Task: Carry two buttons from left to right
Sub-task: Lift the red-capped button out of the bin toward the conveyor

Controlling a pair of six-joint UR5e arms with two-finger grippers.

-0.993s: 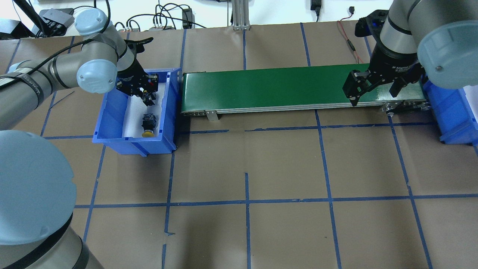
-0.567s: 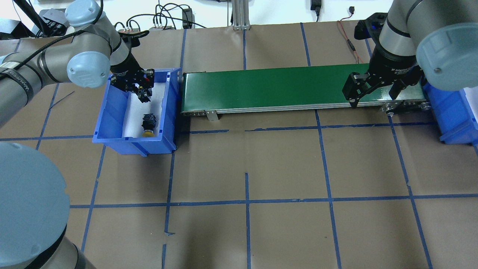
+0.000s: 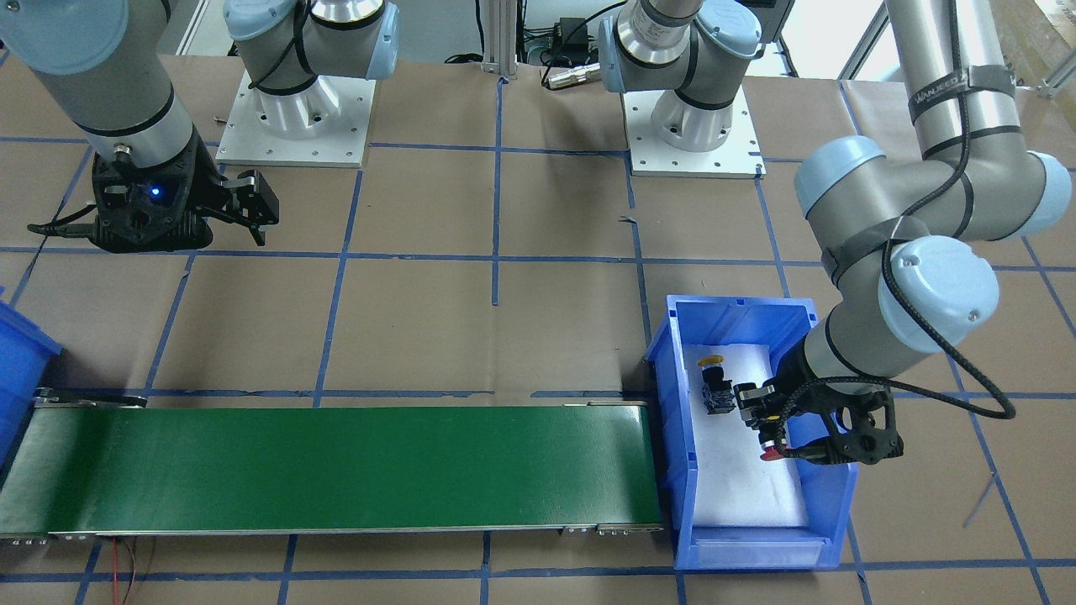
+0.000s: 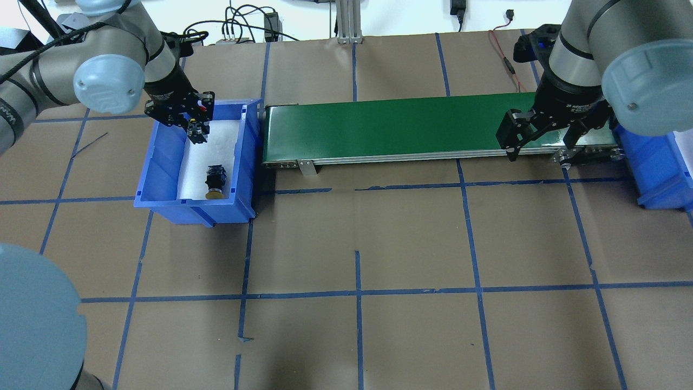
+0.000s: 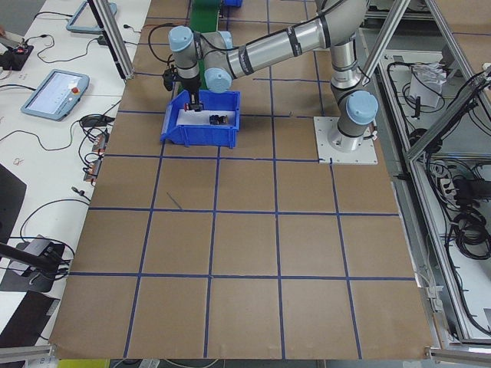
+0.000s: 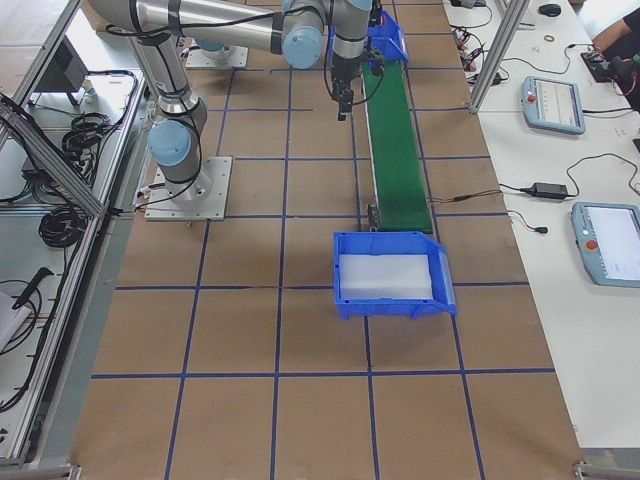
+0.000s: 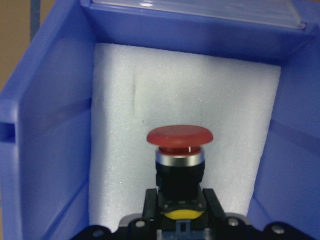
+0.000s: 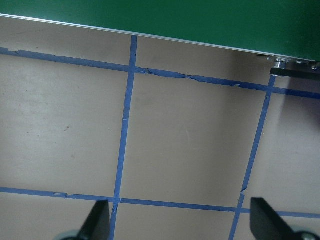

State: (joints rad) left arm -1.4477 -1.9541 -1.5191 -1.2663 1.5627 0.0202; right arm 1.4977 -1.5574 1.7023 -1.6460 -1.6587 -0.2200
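The left claw [image 7: 180,196] is closed on the black body of the red button [image 7: 180,136]. The cap is carried out beyond the fingertips, over the white foam [image 7: 185,90] of a blue bin [image 4: 162,162]. A bin wall is seen on either side of the claw, with some open foam left between each wall and the button. Ahead of it the foam is bare up to the end wall, where a clear label strip [image 7: 195,11] is fixed.

Behind the claw, toward the robot, the yellow button [image 4: 215,182] is laid on its side on the same foam, apart from the claw, its cap turned to the near wall. Past the wall on the claw's right, the end of a green belt [image 4: 390,127] is set just beside the bin.

At the belt's other end the right claw [image 4: 541,142] is held wide apart with nothing between its fingers. It is placed short of the belt's near edge, and open brown desk [image 4: 411,244] is seen below it. A second bin [image 4: 655,168] is placed beyond it.

Two buttons, two bins, two claws and one belt are counted.
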